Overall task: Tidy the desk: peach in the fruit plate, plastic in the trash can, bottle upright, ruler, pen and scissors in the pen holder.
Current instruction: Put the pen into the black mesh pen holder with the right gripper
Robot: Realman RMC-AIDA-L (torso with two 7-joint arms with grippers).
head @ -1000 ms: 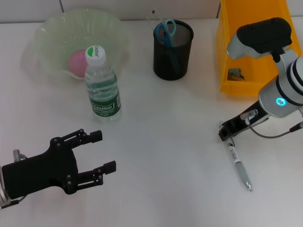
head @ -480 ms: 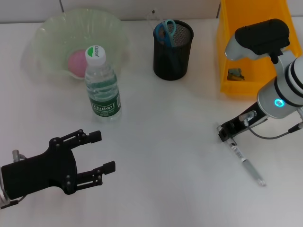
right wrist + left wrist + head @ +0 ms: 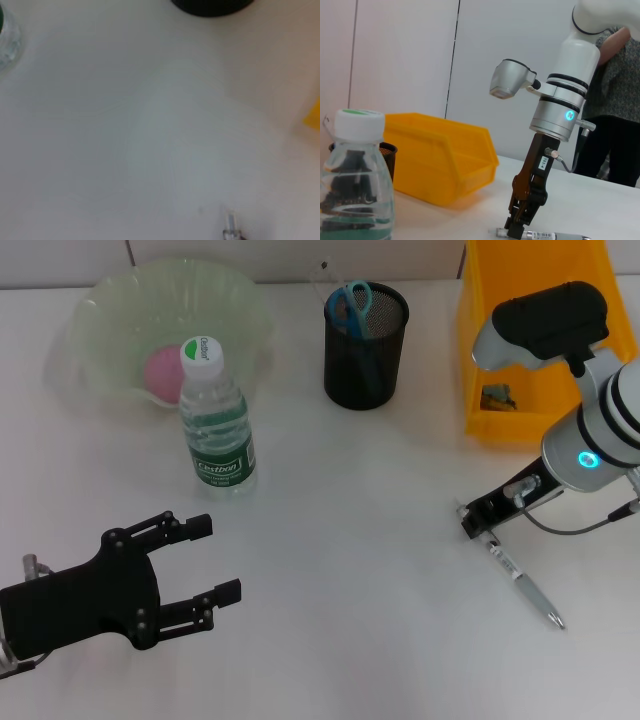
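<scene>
My right gripper [image 3: 474, 521] is down at the table on the right, shut on the cap end of the pen [image 3: 523, 587], which lies flat and points toward the near right; the left wrist view shows the same gripper [image 3: 514, 229] on the pen [image 3: 540, 234]. At the near left my left gripper [image 3: 205, 558] hovers open and empty. The bottle [image 3: 216, 422] stands upright. A pink peach [image 3: 160, 372] lies in the green fruit plate [image 3: 100, 310]. Blue-handled scissors [image 3: 350, 302] stand in the black mesh pen holder [image 3: 365, 355]. Crumpled plastic [image 3: 497, 397] lies in the yellow trash can [image 3: 480, 340]. I cannot make out the ruler.
The trash can stands just behind my right arm [image 3: 600, 430]. A person [image 3: 615, 100] stands behind the desk in the left wrist view. The bottle stands between my left gripper and the fruit plate.
The pen has swung about its gripped end, its tip moving to the right. My right gripper has stayed in place. The left gripper has barely moved.
</scene>
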